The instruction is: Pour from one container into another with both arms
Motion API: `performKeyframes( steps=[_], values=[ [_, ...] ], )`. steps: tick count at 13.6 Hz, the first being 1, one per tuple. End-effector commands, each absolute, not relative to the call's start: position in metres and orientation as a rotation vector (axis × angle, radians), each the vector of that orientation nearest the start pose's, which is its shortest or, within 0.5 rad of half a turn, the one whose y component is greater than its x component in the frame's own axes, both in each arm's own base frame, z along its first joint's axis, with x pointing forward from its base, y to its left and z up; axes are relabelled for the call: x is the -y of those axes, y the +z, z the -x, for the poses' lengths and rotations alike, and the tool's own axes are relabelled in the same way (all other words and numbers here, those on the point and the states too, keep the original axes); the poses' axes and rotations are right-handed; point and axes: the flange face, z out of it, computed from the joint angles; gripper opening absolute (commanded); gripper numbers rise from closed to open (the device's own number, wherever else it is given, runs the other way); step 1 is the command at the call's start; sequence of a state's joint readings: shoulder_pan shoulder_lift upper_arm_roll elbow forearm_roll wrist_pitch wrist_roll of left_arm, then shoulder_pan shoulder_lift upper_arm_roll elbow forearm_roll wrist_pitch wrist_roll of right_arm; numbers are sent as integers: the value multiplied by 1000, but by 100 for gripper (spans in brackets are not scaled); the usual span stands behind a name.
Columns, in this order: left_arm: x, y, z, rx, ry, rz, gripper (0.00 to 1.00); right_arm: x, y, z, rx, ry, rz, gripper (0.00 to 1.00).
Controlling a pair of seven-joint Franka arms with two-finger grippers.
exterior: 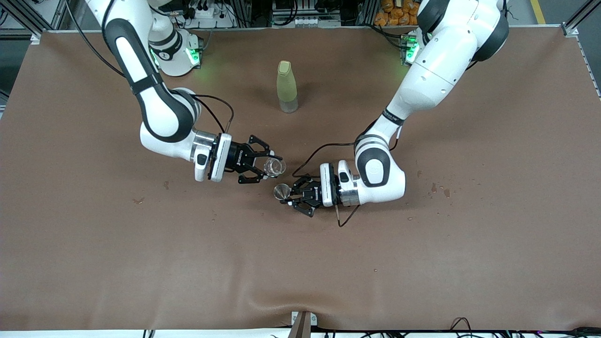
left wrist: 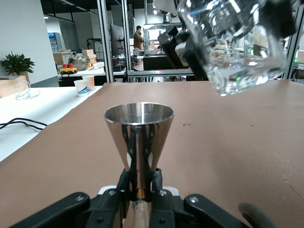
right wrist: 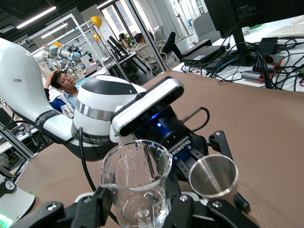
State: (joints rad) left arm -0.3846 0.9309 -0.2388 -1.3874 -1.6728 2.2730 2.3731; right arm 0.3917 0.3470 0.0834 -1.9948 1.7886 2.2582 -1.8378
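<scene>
At the frame's centre, the right gripper (exterior: 268, 167) clamps the tiny clear glass cup (exterior: 274, 166) just above the shiny steel hourglass jigger (exterior: 282, 192), which the left gripper (exterior: 292, 195) grips by its waist.

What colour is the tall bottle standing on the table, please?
The bottle is pale yellow-green with a matching cap and a clearer base, which shows best in the front view.

my right gripper (exterior: 267, 168) clamps the glass cup (exterior: 274, 166) above the table (exterior: 94, 244), just beside and higher than the jigger (exterior: 281, 192) clamped in my left gripper (exterior: 292, 195). the bottle (exterior: 287, 87) stands farther from the front camera, well apart.
</scene>
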Motion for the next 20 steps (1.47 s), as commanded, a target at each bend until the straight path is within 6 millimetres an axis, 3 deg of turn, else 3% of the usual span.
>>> performKeyframes(
  steps=[1,8,13,20],
  values=[
    [428,185,-619,1355,1173,-1407,0,-314,311,-548,832,-865,1772,14],
    [429,186,-619,1334,1181,-1410,0,-326,315,-550,704,-773,1791,14],
    [430,187,-619,1334,1182,-1408,0,-336,298,-552,603,-761,1775,14],
    [429,186,-619,1334,1180,-1411,0,-338,301,-558,380,-637,1786,13]
  ],
)
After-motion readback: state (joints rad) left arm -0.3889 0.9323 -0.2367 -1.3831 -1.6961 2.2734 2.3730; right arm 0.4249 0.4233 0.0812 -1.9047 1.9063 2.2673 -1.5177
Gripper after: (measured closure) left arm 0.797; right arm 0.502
